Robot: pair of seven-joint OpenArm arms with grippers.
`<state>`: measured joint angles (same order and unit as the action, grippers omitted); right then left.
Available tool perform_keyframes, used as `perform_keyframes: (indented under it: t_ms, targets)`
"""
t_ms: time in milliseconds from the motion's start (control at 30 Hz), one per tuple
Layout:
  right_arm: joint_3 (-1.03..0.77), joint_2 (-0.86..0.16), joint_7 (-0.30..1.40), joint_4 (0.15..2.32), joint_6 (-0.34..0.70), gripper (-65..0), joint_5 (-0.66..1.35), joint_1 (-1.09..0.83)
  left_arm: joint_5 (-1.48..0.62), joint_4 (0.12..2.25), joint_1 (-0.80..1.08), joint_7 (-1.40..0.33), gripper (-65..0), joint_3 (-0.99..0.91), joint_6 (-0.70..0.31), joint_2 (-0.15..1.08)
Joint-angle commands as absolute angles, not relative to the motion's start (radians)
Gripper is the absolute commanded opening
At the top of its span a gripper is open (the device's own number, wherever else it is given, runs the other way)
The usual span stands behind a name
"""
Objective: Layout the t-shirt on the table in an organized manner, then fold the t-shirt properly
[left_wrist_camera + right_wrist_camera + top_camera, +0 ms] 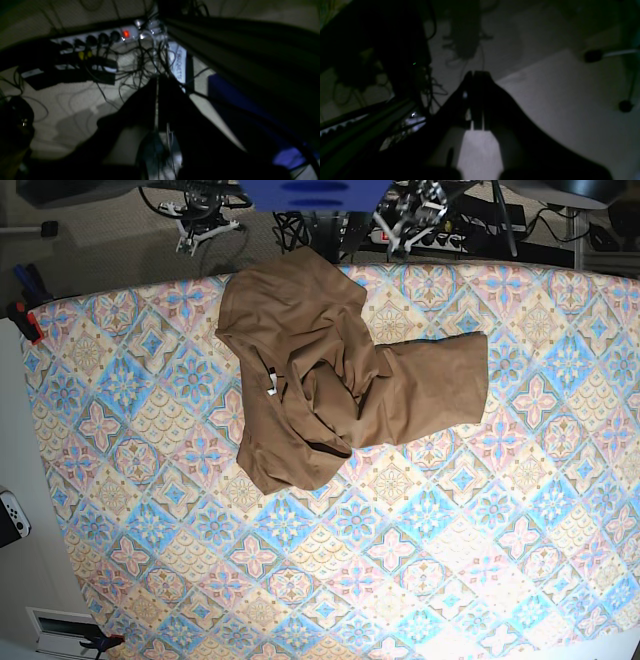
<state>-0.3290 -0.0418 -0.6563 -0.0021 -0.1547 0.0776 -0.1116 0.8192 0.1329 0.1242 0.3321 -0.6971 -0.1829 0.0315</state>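
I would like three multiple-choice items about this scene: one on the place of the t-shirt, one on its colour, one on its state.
1. Where does the t-shirt lie on the table?
A. near the far edge
B. at the near edge
C. hanging off the left side

2. What colour is the t-shirt?
A. blue
B. tan-brown
C. white

3. What is its state?
A. neatly folded
B. spread flat
C. crumpled and twisted

Answers:
1. A, because the base view shows it at the top of the patterned cloth.
2. B, since it is plain brown all over.
3. C, as folds bunch at its middle.
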Motion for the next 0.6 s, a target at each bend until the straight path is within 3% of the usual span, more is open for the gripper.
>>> perform_keyframes:
  t_ms: [0,400,500,567]
  targets:
    - [-0.331,-0.045,-0.705,0.000,-0.157,-65.0,0.081,-0.122,0.822,0.131,0.154,0.371,-65.0,-0.699,-0.188,0.042]
    - [-0.331,-0.045,-1.158,0.000,-0.157,-65.0,0.082,-0.242,0.805,0.128,0.321,0.920,-65.0,-0.700,-0.186,0.054]
    - [-0.331,-0.045,-1.153,0.000,-0.157,-65.0,0.081,-0.262,0.740,0.131,0.364,1.078,-65.0,-0.700,-0.188,0.054]
    - [-0.331,-0.045,-1.153,0.000,-0.157,-65.0,0.081,-0.266,0.691,0.166,0.383,1.070,-65.0,-0.699,-0.188,0.051]
